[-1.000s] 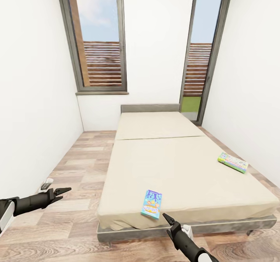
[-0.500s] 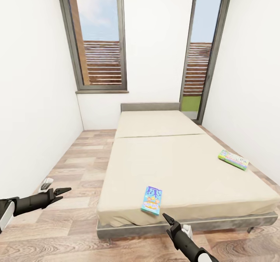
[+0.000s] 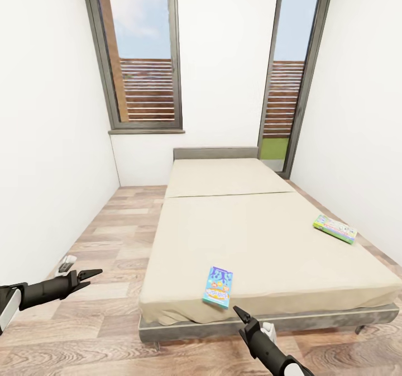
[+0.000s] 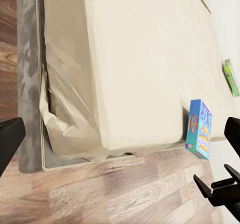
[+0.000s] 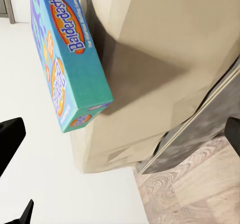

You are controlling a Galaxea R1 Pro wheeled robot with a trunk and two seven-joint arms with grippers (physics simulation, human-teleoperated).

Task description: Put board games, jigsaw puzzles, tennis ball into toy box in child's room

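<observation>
Blue board game [image 3: 218, 286] lies lengthwise, seemingly overhanging bed [image 3: 262, 242].

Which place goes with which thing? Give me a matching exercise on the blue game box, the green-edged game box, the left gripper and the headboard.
Things:
1. blue board game
2. green-edged board game
3. left gripper
4. headboard

Places:
A. far end of the bed, below the windows
B. over the wooden floor, beside the bed
C. near the foot edge of the mattress, close to the right gripper
D. along the mattress's right-hand edge

Pairs: 1-C, 2-D, 3-B, 4-A
</observation>
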